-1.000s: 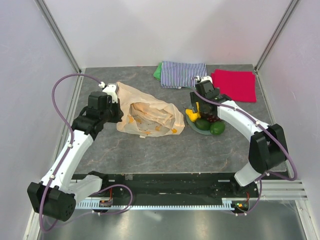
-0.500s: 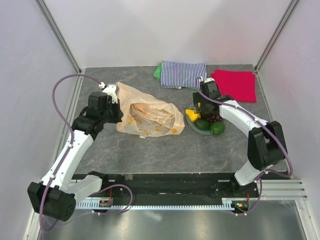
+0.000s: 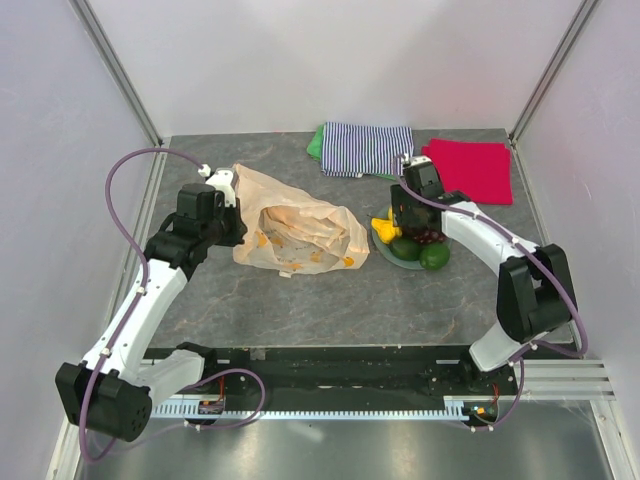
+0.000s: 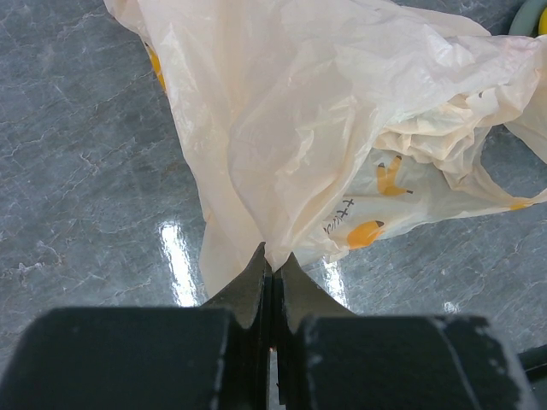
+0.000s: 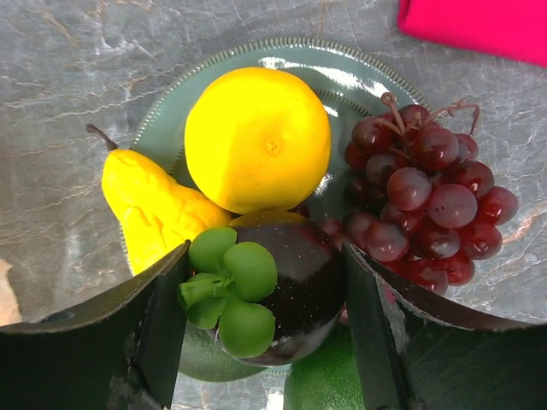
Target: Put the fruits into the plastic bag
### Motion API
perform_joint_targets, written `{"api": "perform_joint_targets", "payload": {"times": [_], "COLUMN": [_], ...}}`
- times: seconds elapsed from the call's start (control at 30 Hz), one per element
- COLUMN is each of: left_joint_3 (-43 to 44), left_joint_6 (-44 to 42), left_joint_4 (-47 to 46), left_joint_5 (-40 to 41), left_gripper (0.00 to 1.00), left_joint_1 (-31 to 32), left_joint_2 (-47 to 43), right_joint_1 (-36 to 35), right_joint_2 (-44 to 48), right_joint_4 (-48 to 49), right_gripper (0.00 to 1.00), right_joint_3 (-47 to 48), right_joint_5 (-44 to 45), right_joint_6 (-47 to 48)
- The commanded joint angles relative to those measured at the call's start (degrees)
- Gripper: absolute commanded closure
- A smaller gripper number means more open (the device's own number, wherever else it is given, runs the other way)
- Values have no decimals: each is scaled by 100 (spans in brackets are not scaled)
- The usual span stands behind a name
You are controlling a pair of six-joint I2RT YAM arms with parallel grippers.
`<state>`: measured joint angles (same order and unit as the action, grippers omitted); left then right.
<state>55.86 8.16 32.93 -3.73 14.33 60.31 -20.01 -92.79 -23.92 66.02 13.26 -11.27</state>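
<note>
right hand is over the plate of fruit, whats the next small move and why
Probably lift the right hand, which holds the dark fruit with the green leafy top. Its fingers stand on either side of that fruit on the plate, with no gap left, and the left hand pinches the plastic bag by its edge, so a lift looks set up.

A striped folded cloth (image 3: 367, 148) lies at the far edge of the grey marbled table (image 3: 300, 300), with a bit of green cloth (image 3: 315, 146) showing at its left end. A red folded cloth (image 3: 470, 168) lies just beside it on the right. A round grey-green plate (image 5: 352, 77) sits near both.
</note>
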Motion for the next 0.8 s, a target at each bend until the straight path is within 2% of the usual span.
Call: {"api": "perform_joint_targets", "payload": {"times": [0.0, 0.13, 0.2, 0.27, 0.3, 0.33, 0.4, 0.47, 0.5, 0.6, 0.67, 0.77], "left_joint_3": [4, 4, 4, 4, 4, 4, 4, -4, -4, -4, 4, 4], "left_joint_6": [-245, -245, -245, -254, -254, -245, -254, -254, -254, -245, -245, -210], "left_joint_4": [-129, -137, -146, -155, -164, -181, -173, -182, -190, -199, -208, -286], "left_joint_5": [-146, -269, -313, -357, -383, -409, -427, -480, -489, -515, -576, -830], "left_gripper": [99, 98, 98, 98, 98, 98, 98, 98, 98, 98, 98, 98], "left_joint_1": [-26, -26, -26, -26, -26, -26, -26, -26, -26, -35, -35, -35], "left_joint_2": [-11, -11, -20, -37, -29, -28, -20, -20, -20, -46, -63, -116], "right_joint_1": [24, -3, -29, -38, -90, -143, -545, -959, -1413, -2083, -2270, -2560], "right_joint_2": [455, 1148, 1891, 2325, 2571, 2625, 2600, 2477, 2320, 1908, 1643, 1151], "right_joint_4": [125, 299, 1001, 1798, 2012, 2197, 2602, 2813, 2884, 3217, 3498, 3701], "right_gripper": [45, 49, 50, 50, 49, 49, 50, 51, 51, 53, 53, 55], "right_joint_3": [-45, -106, -562, -1088, -1213, -1388, -1495, -1548, -1557, -1531, -1496, -1364], "right_joint_5": [-113, -297, -691, -1296, -2013, -2359, -3088, -3346, -3478, -3566, -3558, -3006], "right_joint_6": [-33, 54, 81, 63, 46, 37, 168, 317, 353, 205, 99, 20]}}
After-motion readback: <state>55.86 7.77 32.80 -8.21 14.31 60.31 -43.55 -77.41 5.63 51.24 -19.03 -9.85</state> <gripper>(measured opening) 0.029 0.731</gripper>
